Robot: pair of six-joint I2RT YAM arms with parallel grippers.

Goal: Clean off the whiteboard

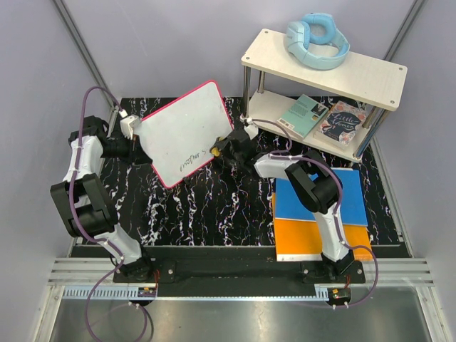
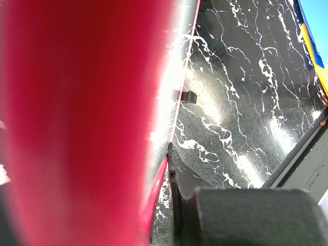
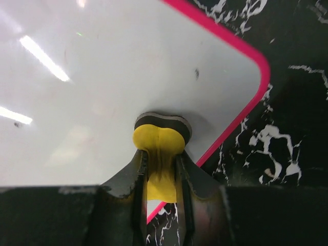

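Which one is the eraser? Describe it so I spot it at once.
Find the black marbled mat and, over it, the tilted whiteboard with the pink-red rim. Near the board's right corner in the top view, the right gripper is shut on the eraser: a yellow piece with a dark pad against the white face, the only yellow thing touching the board.

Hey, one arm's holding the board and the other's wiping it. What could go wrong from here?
1. The left tool grips the whiteboard at one edge only, so the push of the eraser on the far side could twist the board or make it slip.
2. The eraser sits close to the board's corner, so a stroke might run off the edge.
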